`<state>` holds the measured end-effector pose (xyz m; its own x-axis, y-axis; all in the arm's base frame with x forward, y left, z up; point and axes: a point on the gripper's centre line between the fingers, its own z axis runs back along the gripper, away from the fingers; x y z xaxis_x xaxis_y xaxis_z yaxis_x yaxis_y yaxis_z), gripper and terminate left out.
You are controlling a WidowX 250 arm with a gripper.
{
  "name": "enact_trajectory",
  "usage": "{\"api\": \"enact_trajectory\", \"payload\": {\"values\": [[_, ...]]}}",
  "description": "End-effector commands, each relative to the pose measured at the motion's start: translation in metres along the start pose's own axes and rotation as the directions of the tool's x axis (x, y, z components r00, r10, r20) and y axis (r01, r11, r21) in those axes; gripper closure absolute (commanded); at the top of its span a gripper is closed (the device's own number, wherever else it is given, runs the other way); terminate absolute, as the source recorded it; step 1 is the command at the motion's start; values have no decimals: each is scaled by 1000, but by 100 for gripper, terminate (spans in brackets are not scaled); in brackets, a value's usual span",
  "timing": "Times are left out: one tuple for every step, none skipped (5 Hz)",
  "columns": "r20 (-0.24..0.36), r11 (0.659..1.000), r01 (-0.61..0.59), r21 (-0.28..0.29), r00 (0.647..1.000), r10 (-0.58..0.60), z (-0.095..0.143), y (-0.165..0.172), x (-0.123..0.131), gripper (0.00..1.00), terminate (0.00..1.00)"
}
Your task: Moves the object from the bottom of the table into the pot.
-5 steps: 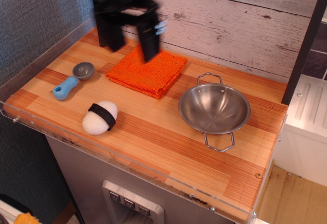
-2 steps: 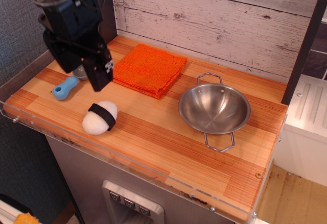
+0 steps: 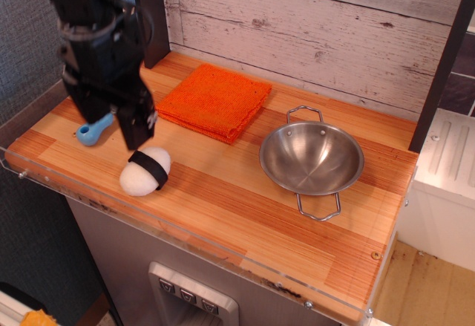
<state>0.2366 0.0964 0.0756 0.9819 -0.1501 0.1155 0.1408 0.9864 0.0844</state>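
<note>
Gripper [image 3: 115, 125] has dropped and slid toward 7 o'clock since 0.4 s ago; a second ago it was up over the cloth [image 3: 214, 100] at the back. Now its fingers hang just above and behind the rice ball [image 3: 145, 170], near fingertip close to the ball's top edge, no contact visible. Jaws look spread, nothing between them. Reads as the approach finishing, grasp not yet made.

Rice ball hasn't moved: lying on the table [image 3: 245, 214] at about 8 o'clock, near the front-left, black band tilted across its middle. Pot [image 3: 312, 158] at 3 o'clock of the ball, well apart, empty, also unmoved.

Blue scoop [image 3: 95, 131] sits just at 10 o'clock of the ball, mostly hidden behind the gripper; closing could brush it. Acrylic rim [image 3: 111, 209] runs close at the ball's 6 o'clock side, little room there. Bare wood between ball and pot, open path to 3 o'clock; cloth stays off that line at 12.
</note>
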Motion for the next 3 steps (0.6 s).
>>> {"api": "enact_trajectory", "payload": {"values": [[-43,1000,-9,-8,999,9,-28,-1,-10,0,0],[-56,998,-34,-45,998,31,-45,-10,-17,0,0],[-42,998,-41,-37,998,39,-54,-15,-14,0,0]]}}
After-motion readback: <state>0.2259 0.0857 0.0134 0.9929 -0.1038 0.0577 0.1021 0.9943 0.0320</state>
